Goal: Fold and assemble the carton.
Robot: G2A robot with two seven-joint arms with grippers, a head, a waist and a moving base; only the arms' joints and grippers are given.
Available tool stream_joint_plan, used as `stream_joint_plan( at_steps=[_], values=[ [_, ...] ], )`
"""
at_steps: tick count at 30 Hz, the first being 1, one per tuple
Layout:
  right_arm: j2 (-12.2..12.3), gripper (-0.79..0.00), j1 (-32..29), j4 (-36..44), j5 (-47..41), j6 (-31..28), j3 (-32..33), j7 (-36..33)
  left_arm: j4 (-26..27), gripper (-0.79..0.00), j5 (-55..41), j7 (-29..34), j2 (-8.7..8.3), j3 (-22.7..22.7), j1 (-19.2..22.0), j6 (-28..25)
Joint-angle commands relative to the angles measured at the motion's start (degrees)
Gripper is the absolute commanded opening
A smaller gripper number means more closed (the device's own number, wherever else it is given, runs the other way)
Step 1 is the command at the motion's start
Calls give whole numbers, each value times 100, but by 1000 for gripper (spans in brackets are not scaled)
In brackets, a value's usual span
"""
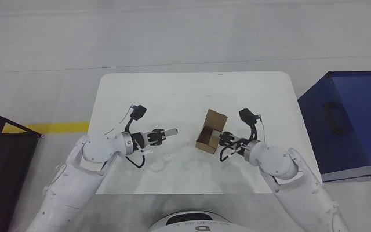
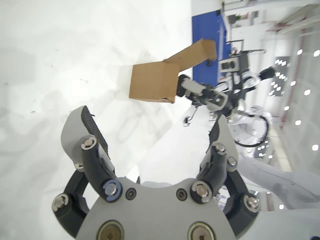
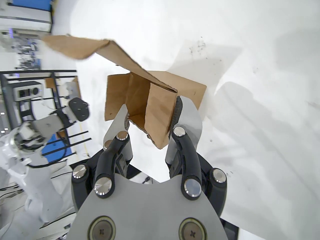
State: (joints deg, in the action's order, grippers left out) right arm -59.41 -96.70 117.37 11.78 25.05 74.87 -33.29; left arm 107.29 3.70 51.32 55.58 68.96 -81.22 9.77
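Observation:
A small brown carton [image 1: 210, 131] stands on the white table [image 1: 174, 93], right of centre, with its top open and one long flap raised. My right gripper [image 1: 218, 141] is partly open around the carton's near side wall; in the right wrist view its fingers [image 3: 180, 112] straddle that wall of the carton [image 3: 120, 93], one inside and one outside. My left gripper [image 1: 172, 133] hangs open a short way to the left of the carton, pointing at it with nothing between its fingers. The left wrist view has that gripper [image 2: 151, 123] facing the carton [image 2: 152, 82], with the right gripper [image 2: 186, 86] at the box's far side.
A blue bin [image 1: 339, 124] stands on the floor past the table's right edge. A black frame [image 1: 14, 156] sits off the left side by a yellow floor line [image 1: 58, 126]. The far half of the table is bare white surface.

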Motion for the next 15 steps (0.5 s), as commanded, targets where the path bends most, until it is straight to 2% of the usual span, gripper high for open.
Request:
stream_joint_plan(
  at_steps=[1,6,8,12,15],
  values=[
    [-1,-397,-357,-82,-357,-613,243,377,-25,0,332,175,20,-242,256,34],
    [10,-363,-892,-309,-760,-1601,631,705,-433,-9,654,324,172,-984,1042,-37],
    [13,-345,-1006,-352,-807,-1778,699,731,-683,-34,631,348,267,-1311,1381,-89],
    [17,-332,-1156,-361,-822,-2000,759,737,-1143,0,739,370,468,-1945,1997,-40],
    [19,-348,-1218,-337,-763,-2103,743,704,-1448,-40,893,371,612,-2347,2367,11]
  ],
)
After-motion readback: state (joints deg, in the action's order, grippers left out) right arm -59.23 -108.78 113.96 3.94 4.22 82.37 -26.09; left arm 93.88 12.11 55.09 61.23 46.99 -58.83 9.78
